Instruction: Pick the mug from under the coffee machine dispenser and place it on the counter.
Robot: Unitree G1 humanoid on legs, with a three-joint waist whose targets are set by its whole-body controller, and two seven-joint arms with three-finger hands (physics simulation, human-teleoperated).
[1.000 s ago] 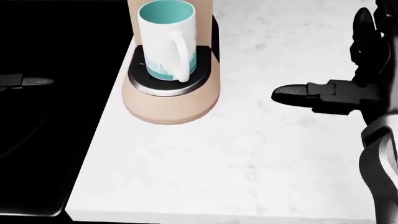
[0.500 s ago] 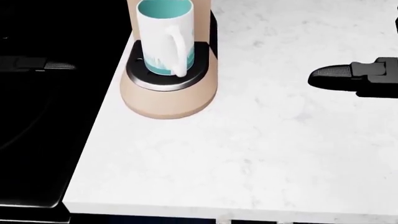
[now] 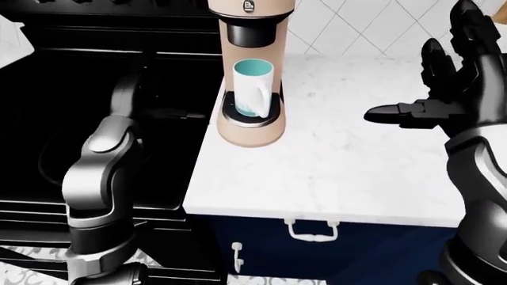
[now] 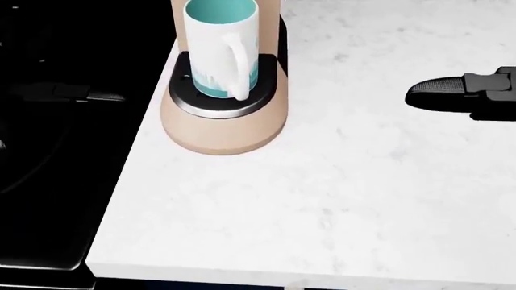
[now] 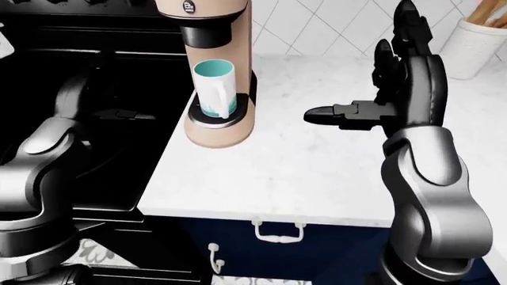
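The white mug (image 4: 219, 47) with a teal inside stands upright on the round drip tray of the tan coffee machine (image 4: 222, 133), directly under its dispenser (image 3: 251, 34). Its handle faces the bottom of the head view. My right hand (image 5: 366, 76) hovers open above the white marble counter (image 4: 322, 199), well right of the mug, with its thumb (image 4: 440, 90) pointing left toward it. My left hand (image 5: 125, 114) reaches over the black stove left of the machine, fingers stretched out and holding nothing.
The black stove (image 3: 95, 77) borders the counter's left edge, close to the machine's base. A white utensil crock (image 5: 475, 41) stands at the top right by the tiled wall. Blue cabinets with handles (image 3: 311, 231) sit below the counter's near edge.
My left hand has slid right over the stove toward the machine. The right hand has drifted right and slightly up in the head view. The mug stays on the tray.
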